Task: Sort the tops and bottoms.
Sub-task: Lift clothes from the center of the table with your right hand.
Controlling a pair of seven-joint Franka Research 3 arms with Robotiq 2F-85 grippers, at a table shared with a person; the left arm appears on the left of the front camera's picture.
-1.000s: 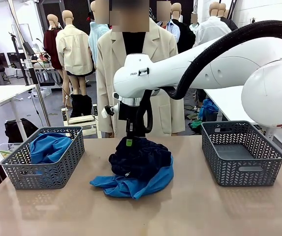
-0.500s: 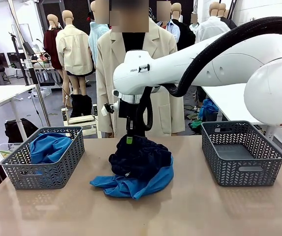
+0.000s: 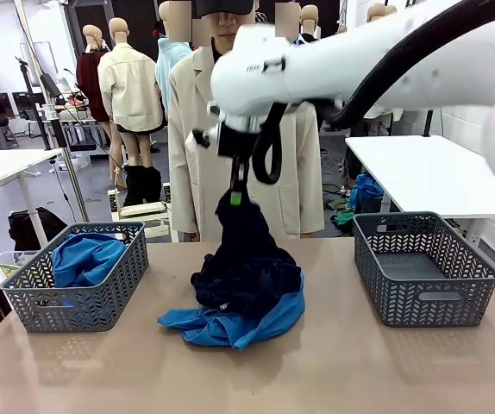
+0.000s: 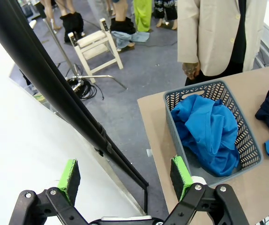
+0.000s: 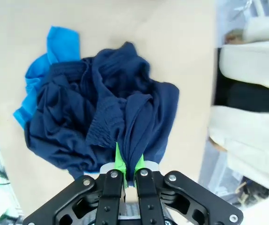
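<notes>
Raised since before, right hand grips soft navy bottoms upper centre; left hand gapes; smooth tan bench.

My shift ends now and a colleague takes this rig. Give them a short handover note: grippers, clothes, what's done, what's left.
Right gripper: shut on a fold of the dark navy bottoms, held raised over the pile at mid-table; the rest hangs onto the pile.
Left gripper: open, holding nothing, off the table's edge near the left basket.
Done: one blue top lies in the left basket.
Left: bottoms probably go to the right basket; second blue top, under the navy pile, goes left.
</notes>
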